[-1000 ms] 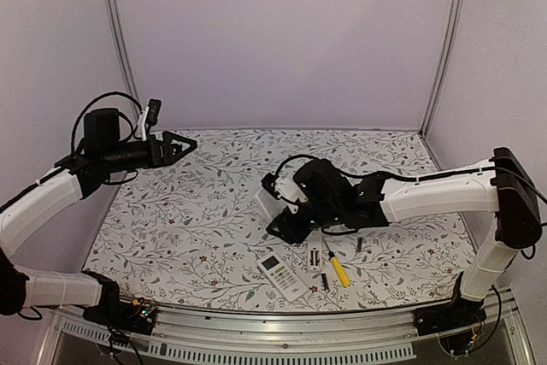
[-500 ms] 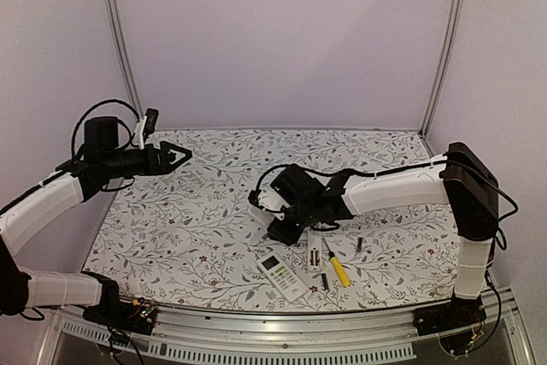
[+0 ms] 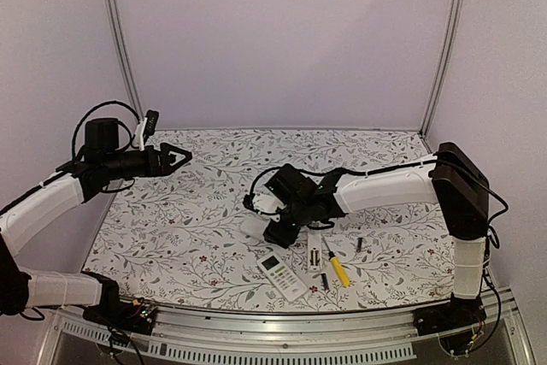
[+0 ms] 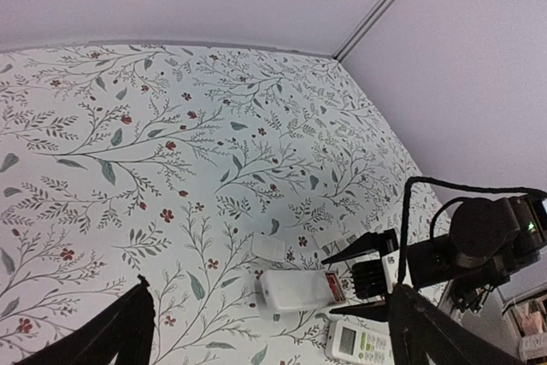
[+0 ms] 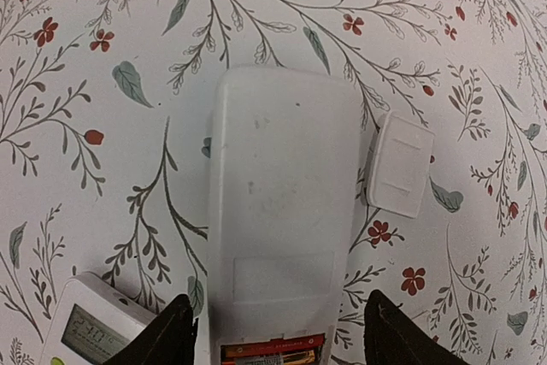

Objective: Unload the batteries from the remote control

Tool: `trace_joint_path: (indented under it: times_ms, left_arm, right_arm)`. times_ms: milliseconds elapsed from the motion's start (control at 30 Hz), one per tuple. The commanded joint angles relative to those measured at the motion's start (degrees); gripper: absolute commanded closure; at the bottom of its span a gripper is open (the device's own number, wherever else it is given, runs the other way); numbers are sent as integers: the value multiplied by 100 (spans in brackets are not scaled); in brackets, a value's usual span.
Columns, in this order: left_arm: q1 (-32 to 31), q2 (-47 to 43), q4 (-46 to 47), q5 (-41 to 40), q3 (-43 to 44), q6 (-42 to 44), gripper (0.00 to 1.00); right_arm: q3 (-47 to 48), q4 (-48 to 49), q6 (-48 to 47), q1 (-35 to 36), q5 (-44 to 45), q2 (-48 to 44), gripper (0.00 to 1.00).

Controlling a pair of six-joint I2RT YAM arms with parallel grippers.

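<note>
Right now your right gripper [image 5: 279, 301] is hanging just over the long white plastic remote control [image 5: 278, 194], which is lying face down. Its two black fingers [image 5: 175, 331] are standing wide apart, one on each side of the remote's near end, and they are holding nothing. The little white plastic battery lid [image 5: 399, 164] is already off. It is lying just beside the remote, a bit past one fingertip. Between the fingers, close to the wrist, the red and orange batteries [image 5: 273, 350] are sitting inside the open slot. So I think the opening part is done, and pulling these out is what is left for you. Some small dark batteries [image 3: 359, 245] seem to be lying loose on the flowery tablecloth [image 3: 197, 211], off to the gripper's side, so part of the unloading may be finished. Your left gripper [image 3: 184, 156] is hanging well apart from all this, wide open and empty.
</note>
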Motion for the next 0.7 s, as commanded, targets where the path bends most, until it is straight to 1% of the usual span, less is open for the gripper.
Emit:
trace_joint_path:
  times_ms: [0, 67, 200, 267, 400, 433, 533, 600, 667]
  left_arm:
    - [64, 84, -12, 103, -52, 65, 5]
    - [64, 98, -18, 106, -56, 72, 5]
    - [65, 82, -13, 106, -63, 79, 5]
    - [64, 32, -7, 144, -65, 103, 6]
    - [55, -158, 89, 106, -121, 143, 6]
    - [40, -200, 118, 72, -133, 156, 6]
    - [-120, -210, 177, -87, -107, 209, 6]
    - [-310, -85, 111, -229, 59, 254, 6]
    - [-493, 175, -4, -276, 412, 242, 7]
  right_arm:
    - [138, -78, -36, -31, -175, 123, 29]
    - [138, -67, -24, -31, -189, 106, 26]
    - [109, 7, 116, -40, -190, -59, 23]
    - [56, 52, 279, -56, -374, -251, 21]
    - [-265, 151, 1010, -81, -63, -1047, 15]
    - [-392, 157, 1155, -90, 59, -1220, 14]
    - [-818, 31, 1991, -121, 606, -1935, 14]
    - [-1157, -177, 2484, -134, 941, -2336, 14]
    - [-1628, -358, 3098, -137, 1117, -2838, 14]
